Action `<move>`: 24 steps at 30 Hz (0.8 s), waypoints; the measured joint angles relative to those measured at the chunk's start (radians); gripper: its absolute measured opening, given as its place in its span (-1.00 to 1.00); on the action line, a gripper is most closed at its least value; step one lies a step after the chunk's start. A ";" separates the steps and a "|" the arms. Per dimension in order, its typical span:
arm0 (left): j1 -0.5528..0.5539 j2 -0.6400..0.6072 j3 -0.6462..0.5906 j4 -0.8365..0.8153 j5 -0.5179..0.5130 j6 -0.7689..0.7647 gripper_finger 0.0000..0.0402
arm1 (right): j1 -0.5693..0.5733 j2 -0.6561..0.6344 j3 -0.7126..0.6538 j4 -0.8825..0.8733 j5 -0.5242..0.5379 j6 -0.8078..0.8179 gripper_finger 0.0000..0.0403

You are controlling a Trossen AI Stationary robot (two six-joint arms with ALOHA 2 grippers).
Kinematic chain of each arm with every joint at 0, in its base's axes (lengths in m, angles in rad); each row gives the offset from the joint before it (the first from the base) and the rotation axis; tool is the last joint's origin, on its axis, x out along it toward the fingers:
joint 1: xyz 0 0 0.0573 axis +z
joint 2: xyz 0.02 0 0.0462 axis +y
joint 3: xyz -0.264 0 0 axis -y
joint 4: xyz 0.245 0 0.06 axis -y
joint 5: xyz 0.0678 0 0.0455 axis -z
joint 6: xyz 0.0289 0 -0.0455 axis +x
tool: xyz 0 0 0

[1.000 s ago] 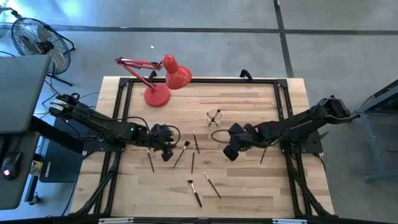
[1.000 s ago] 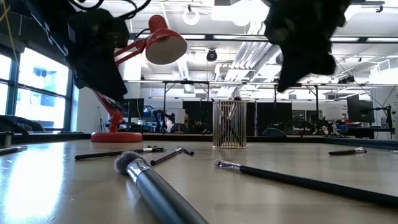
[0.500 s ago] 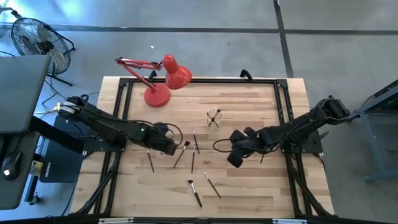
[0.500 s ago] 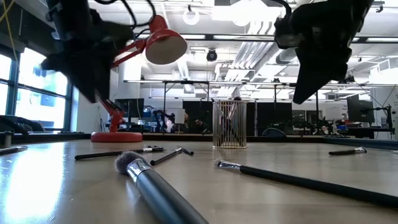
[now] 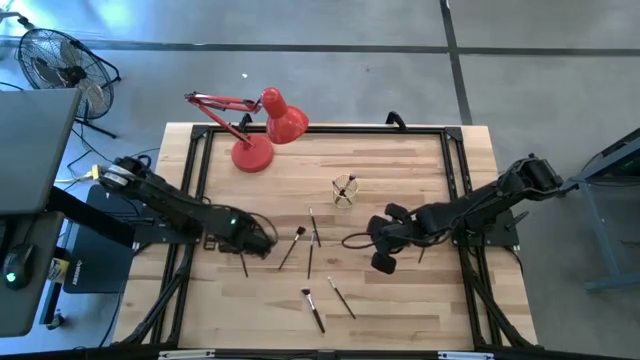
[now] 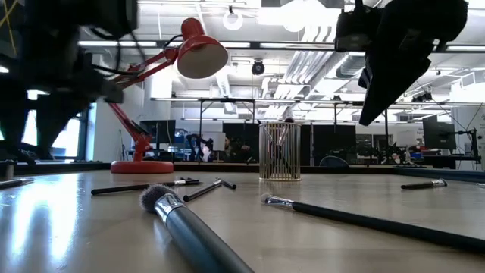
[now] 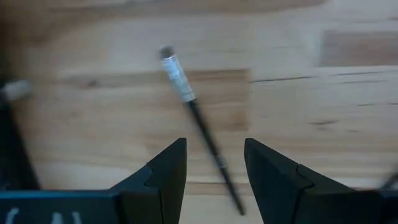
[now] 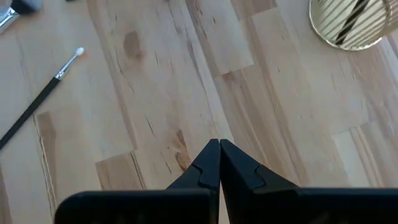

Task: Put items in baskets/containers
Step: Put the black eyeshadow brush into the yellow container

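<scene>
Brushes [image 5: 309, 260] lie on the table [image 5: 400, 300] between both arms, cup [image 5: 344, 190] behind them.

No text, label, brand, number or sign can be read in any of the views.
</scene>
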 joint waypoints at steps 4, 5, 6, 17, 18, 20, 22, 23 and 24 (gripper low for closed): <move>-0.052 0.001 -0.044 0.062 0.007 -0.115 -0.21 | -0.008 0.000 0.000 0.004 -0.005 -0.036 -0.99; -0.058 0.001 -0.053 0.088 0.003 -0.130 -0.21 | -0.008 0.000 0.000 0.005 -0.010 -0.041 -0.99; -0.062 0.001 -0.063 0.121 -0.002 -0.138 -0.21 | -0.009 0.000 0.000 0.008 -0.011 -0.047 -0.99; -0.059 -0.005 -0.193 0.314 -0.025 0.027 -0.33 | -0.009 0.000 0.000 0.110 0.001 -0.053 -0.99; -0.060 -0.005 -0.192 0.314 -0.030 0.093 -0.40 | -0.009 0.000 0.000 0.134 0.001 -0.065 -0.99; -0.061 -0.004 -0.186 0.314 -0.045 0.224 -0.56 | -0.009 0.000 0.000 0.185 0.002 -0.103 -0.99; -0.060 -0.002 -0.180 0.322 -0.053 0.344 -0.76 | -0.009 0.000 0.000 0.248 0.014 -0.144 -0.99; -0.060 -0.002 -0.177 0.330 -0.056 0.396 -0.87 | -0.009 0.004 0.000 0.279 0.024 -0.149 -0.99; -0.060 -0.001 -0.176 0.337 -0.063 0.438 -0.92 | -0.009 0.013 0.000 0.317 0.041 -0.146 -0.99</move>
